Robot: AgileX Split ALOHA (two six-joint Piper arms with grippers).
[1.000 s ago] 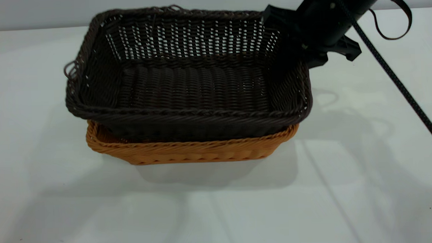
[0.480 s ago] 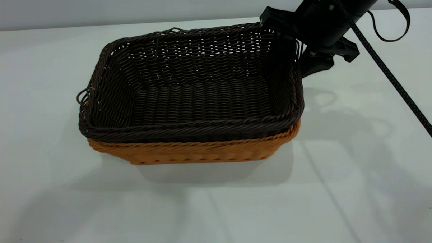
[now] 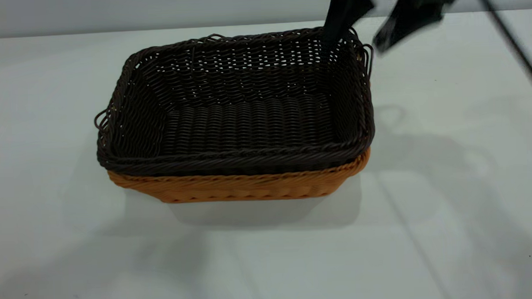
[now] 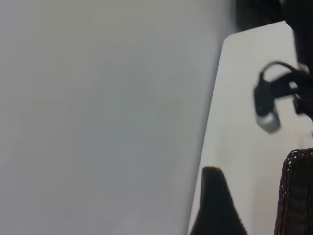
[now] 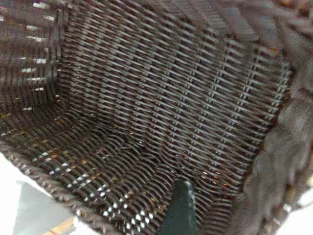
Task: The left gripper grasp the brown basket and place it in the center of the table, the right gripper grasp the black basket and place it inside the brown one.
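Note:
The black basket sits nested level inside the brown basket at the middle of the table. My right gripper is open and empty, raised above the black basket's back right corner, one finger over the inside and one outside the rim. The right wrist view shows the black basket's inner wall and one finger. My left gripper is off to the side and out of the exterior view; one finger stands alone, with the black basket's edge beside it.
The right arm's cable slants down at the far right. The right arm's wrist camera shows in the left wrist view. A sliver of the brown basket shows below the black rim. Bare table surrounds the baskets.
The black basket went from tilted up at the left to level inside the brown one. My right gripper let go of its right rim and rose.

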